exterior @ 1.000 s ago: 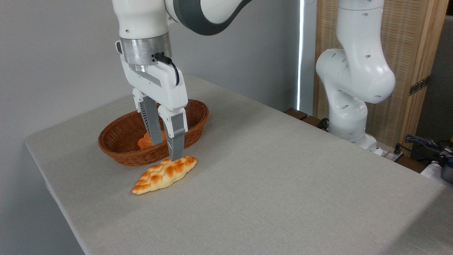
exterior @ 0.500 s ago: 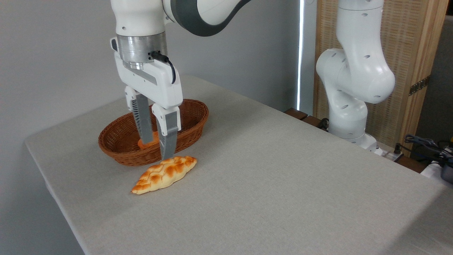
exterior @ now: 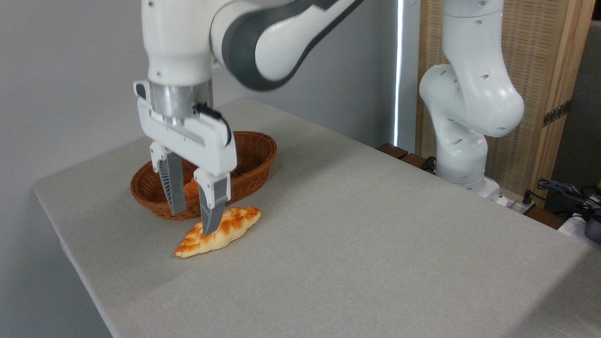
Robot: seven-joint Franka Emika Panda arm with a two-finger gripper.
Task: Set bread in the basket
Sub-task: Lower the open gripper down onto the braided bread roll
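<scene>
The bread (exterior: 225, 232), a long braided loaf with golden-brown patches, lies on the grey table just in front of the basket (exterior: 256, 157). The basket is reddish-brown wicker with a thick rim. My gripper (exterior: 193, 223) hangs open over the loaf's middle, pointing down. Its near fingertip (exterior: 210, 229) stands in front of the loaf's top, and the far finger (exterior: 171, 188) shows against the basket's front wall. Nothing is held between the fingers. Whether the near fingertip touches the loaf cannot be told.
A small orange bun (exterior: 190, 188) sits inside the basket, partly hidden by my fingers. The arm's white base (exterior: 462, 141) stands at the table's far right side, with cables (exterior: 563, 190) beyond it. The table's left edge (exterior: 61, 234) runs close to the basket.
My gripper has moved left and down toward the loaf and its fingers have stayed wide open. The loaf and basket have not moved.
</scene>
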